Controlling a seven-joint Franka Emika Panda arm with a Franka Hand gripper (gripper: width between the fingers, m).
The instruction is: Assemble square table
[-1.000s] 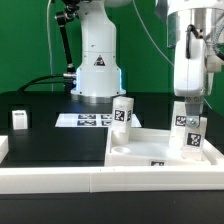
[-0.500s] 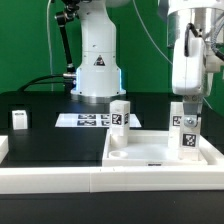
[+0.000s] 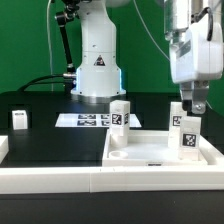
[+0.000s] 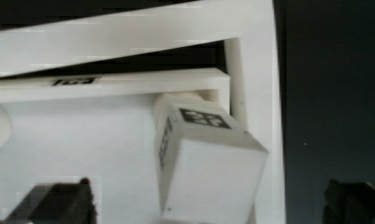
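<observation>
Pincer [image 3: 190,106] over corner leg [image 3: 186,137]; spare leg [image 3: 121,115] perhaps behind.

1. A white leg [image 4: 210,165] stands in a corner of the white top [image 4: 95,45], close to its rim.
2. The leg has a black-and-white tag [image 4: 205,118] on it.
3. Another dark tag [image 4: 74,81] shows on the rim.
4. Two dark fingers [image 4: 59,200] stand wide apart, one on each side of the leg, not touching it.
5. Outside the rim is the black table [image 4: 335,90].
</observation>
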